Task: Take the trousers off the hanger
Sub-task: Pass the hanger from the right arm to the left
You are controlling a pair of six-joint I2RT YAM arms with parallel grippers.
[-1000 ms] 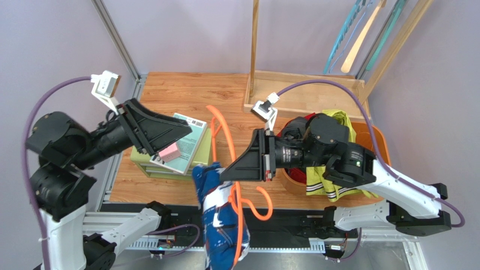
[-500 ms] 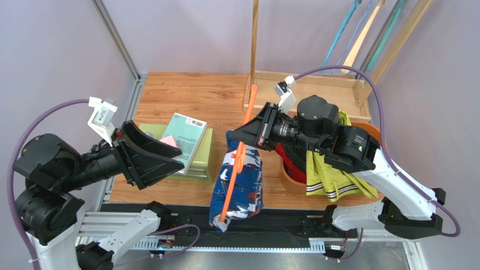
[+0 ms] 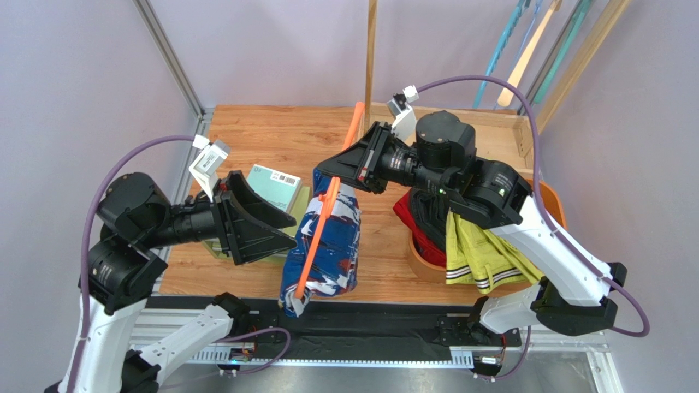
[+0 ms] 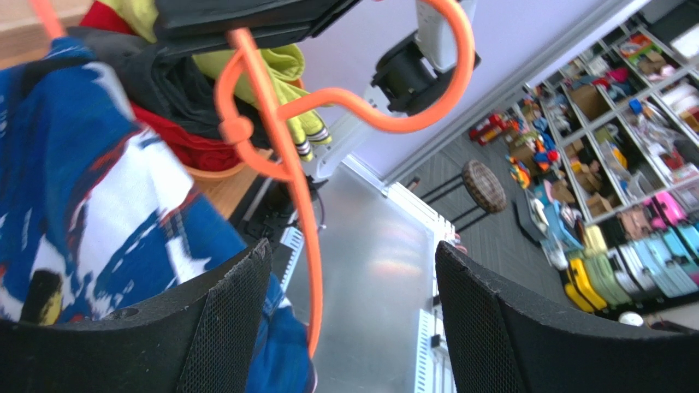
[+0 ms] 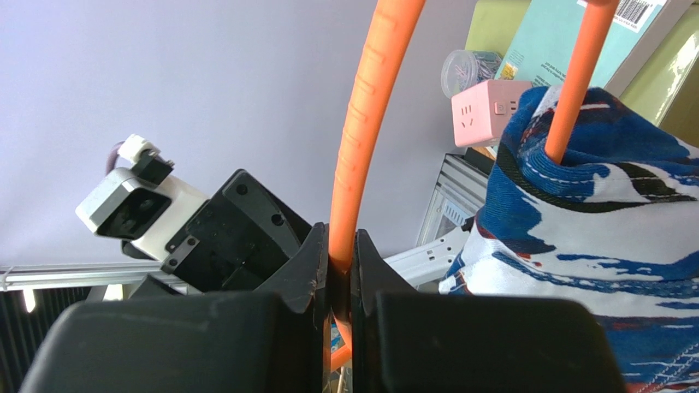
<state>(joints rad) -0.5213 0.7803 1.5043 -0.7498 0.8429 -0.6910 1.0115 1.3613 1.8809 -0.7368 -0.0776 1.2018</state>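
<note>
**Left wrist view: limp patterned trousers hang just ahead of a wide-open claw**

Nearest, the left claw (image 4: 351, 254) stands with its jaws spread wide and nothing between them. It is aimed at the navy-and-white trousers (image 3: 328, 246), which drape over the orange hanger (image 3: 310, 258) above the front part of the table (image 3: 246, 131).

The cloth looks light, limp and bunched. It should crumple rather than resist, and will probably slide along the smooth plastic bar with little pull. The best hold seems to be a thick fold in the lower hanging part, away from the bar, so the pinch gathers several layers and not the hanger. A thin pinch could slip off.

Beyond, the right claw (image 5: 340, 246) is clamped tight on the hanger's bar, holding it tilted with its high end toward the back. Farther right, the basket (image 3: 417, 260) holds red trousers (image 3: 408, 214) and yellow-green trousers (image 3: 476, 254), the latter spilling over its rim, apart from the hanging pair.
</note>
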